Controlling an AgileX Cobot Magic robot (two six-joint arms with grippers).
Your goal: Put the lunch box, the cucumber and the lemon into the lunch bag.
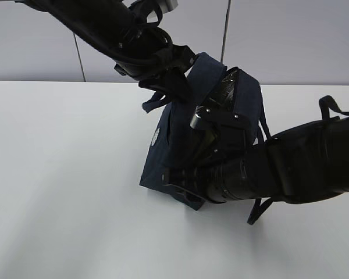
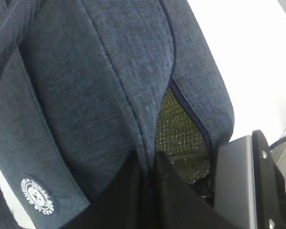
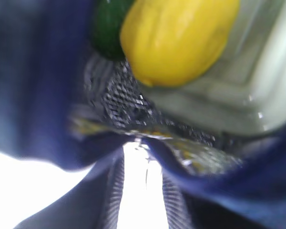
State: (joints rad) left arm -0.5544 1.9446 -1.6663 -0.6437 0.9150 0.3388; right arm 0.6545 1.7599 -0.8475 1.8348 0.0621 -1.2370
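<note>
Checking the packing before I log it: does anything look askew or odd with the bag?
The lunch bag is tipped over, not upright, with its mouth toward the right arm. Inside, in the right wrist view, the lemon rests against the lunch box, with the cucumber behind. Nothing looks spilled or damaged.
</note>
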